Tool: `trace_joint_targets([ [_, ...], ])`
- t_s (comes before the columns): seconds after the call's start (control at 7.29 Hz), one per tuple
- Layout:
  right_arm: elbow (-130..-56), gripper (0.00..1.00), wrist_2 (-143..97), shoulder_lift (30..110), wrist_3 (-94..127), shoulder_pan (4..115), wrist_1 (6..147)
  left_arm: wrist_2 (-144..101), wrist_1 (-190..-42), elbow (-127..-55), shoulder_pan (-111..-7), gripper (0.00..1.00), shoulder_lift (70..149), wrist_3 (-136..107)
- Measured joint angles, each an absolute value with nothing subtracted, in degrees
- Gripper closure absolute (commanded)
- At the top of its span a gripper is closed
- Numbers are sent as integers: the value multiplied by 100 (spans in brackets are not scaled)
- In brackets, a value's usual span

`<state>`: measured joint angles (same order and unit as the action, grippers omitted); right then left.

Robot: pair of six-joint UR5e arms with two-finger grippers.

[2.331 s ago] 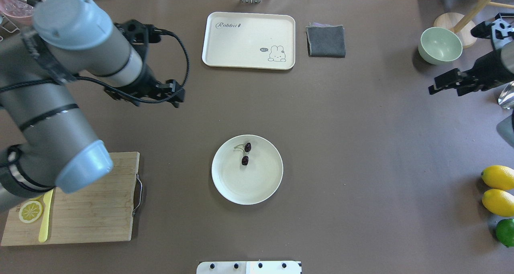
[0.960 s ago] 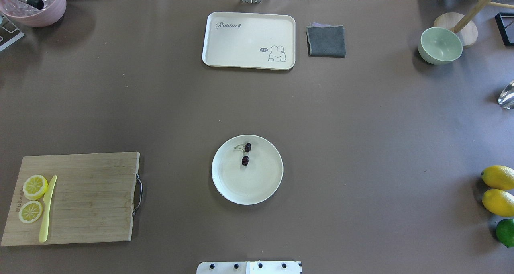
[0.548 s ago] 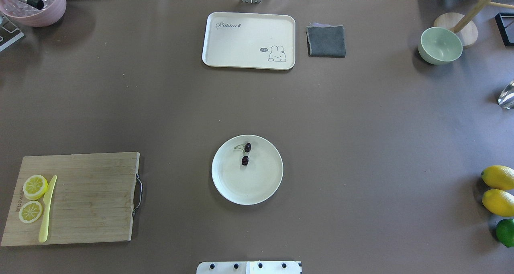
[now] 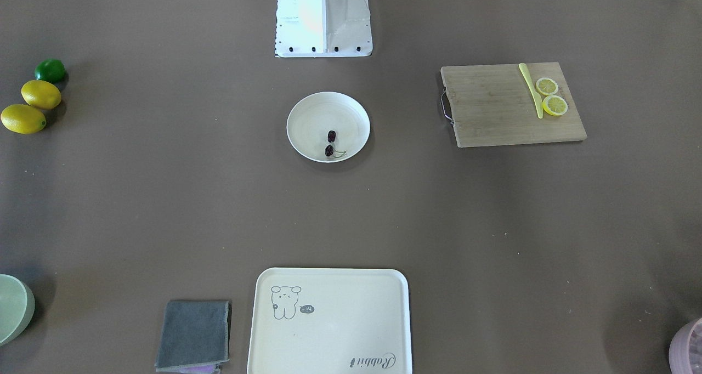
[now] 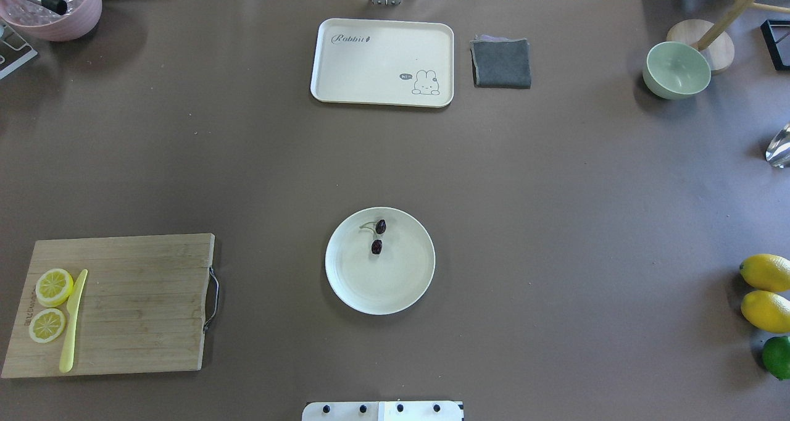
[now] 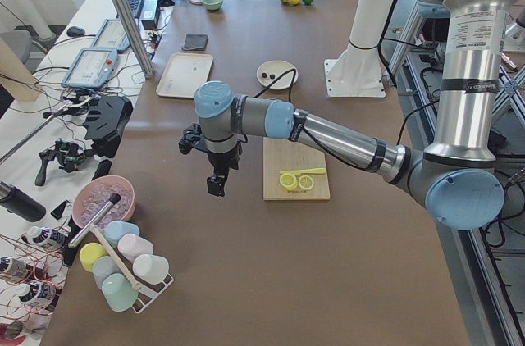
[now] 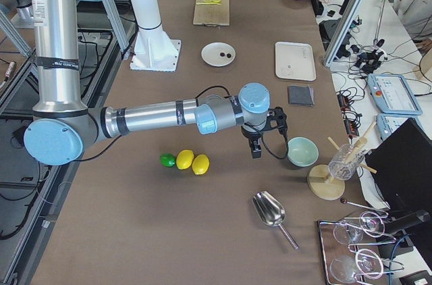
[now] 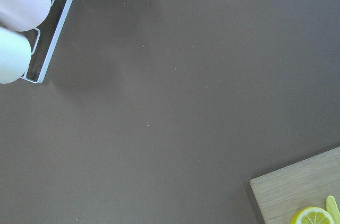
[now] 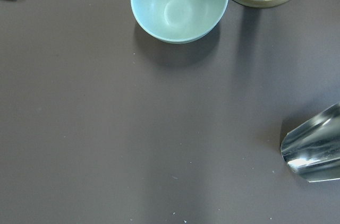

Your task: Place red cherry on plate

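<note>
Now the wooden cutting board [image 5: 142,304] carries two lemon slices [image 5: 54,287] and a yellow knife [image 5: 73,322]. The cream tray [image 5: 382,57] reads "Rabbit" and bears a rabbit drawing. The plate [image 5: 395,285] holds the red cherry [image 5: 376,246], on its side away from the robot. The left gripper [image 6: 216,184] hangs near the cutting board, the right gripper [image 7: 256,150] near the green bowl [image 5: 676,69]; whether their jaws stand apart cannot be told.

Plate [image 5: 395,285]: smooth, semi-matt cream. Cut. board [image 5: 142,310]: bare grained wood. Scoop [image 9: 313,152]: polished mtl. Cloth [image 5: 501,63]: grey fabric.
</note>
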<state>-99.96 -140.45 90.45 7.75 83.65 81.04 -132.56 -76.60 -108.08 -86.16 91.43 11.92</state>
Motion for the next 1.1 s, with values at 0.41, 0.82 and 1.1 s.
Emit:
trace_joint_targets([
  [0.41, -9989, 0, -14037, 9041, 750, 8367, 8088, -13263, -7679, -10787, -8646, 2, 9139, 1190],
  [0.82, -9987, 0, -14057, 9051, 703, 8367, 8081, -13257, -7681, -10766, -8648, 2, 9146, 1187],
  [1.1, -9968, 0, -14060, 9005, 703, 8366, 8085, -13254, -7684, -10731, -8647, 2, 9148, 1186],
])
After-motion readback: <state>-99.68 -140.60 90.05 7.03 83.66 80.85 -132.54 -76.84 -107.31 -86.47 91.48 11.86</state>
